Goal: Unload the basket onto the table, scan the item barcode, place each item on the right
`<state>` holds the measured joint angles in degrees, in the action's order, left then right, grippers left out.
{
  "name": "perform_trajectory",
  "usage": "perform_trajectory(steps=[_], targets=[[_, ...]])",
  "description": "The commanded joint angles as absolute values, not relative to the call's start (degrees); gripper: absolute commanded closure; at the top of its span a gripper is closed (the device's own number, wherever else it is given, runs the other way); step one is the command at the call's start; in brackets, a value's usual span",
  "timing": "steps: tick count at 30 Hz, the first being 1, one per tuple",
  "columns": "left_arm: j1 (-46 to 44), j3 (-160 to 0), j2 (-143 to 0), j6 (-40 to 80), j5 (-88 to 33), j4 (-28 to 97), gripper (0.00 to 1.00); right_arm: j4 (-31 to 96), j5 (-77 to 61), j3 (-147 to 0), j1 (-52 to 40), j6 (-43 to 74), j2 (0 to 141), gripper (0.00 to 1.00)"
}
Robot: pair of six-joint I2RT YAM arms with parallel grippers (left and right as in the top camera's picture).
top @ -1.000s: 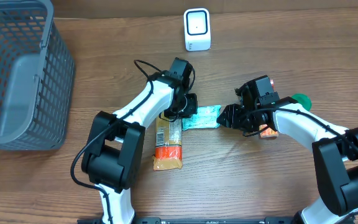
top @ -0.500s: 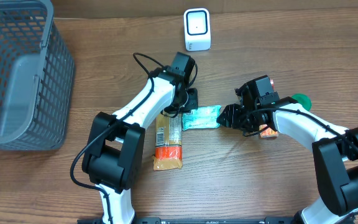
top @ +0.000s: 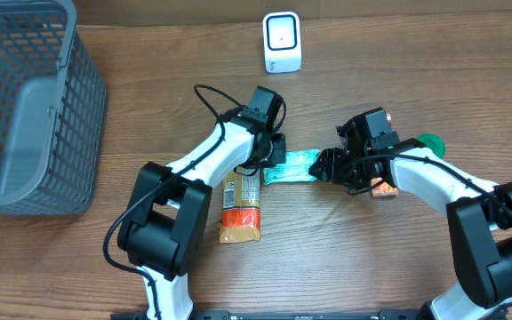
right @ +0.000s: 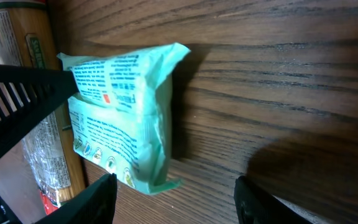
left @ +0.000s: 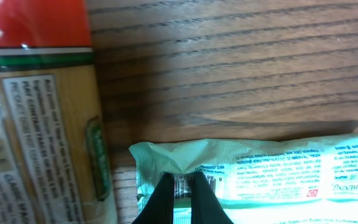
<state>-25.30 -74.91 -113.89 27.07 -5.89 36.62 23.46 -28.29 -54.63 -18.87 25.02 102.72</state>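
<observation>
The green packet (top: 292,166) lies flat on the table (top: 372,267) between the two arms. Its long axis runs left to right with the right end tipped slightly away, and the printed side faces up. The left arm slants up and rightward from its base, bending at the wrist over the packet's left end. There the left gripper (left: 182,186) is clenched on the crimped edge, beside a small barcode. The right arm reaches leftward, low over the table. The right gripper (right: 174,190) is spread wide around the packet's right end, not squeezing it. A long brown bag (top: 241,209) lies just left of the packet, and the white scanner (top: 282,42) stands well beyond.
</observation>
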Motion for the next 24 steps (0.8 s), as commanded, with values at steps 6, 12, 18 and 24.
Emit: perform_trajectory(steps=[6,12,18,24], targets=[[-26.65,-72.75,-115.07,27.86,-5.34,37.12,0.96,20.78,-28.6,-54.33,-19.03,28.27,103.02,0.38],[-26.87,-72.73,-115.07,27.88,-5.8,37.28,0.96,20.18,-28.69,-54.33,-19.11,30.3,103.63,0.38],[-27.99,-72.73,-115.07,27.88,-5.72,37.85,0.96,19.75,-28.93,-54.33,-20.21,30.28,106.0,0.39],[-28.71,-72.69,-115.07,27.9,-5.74,38.92,0.96,17.52,-31.86,-54.33,-20.36,30.52,106.43,0.46]])
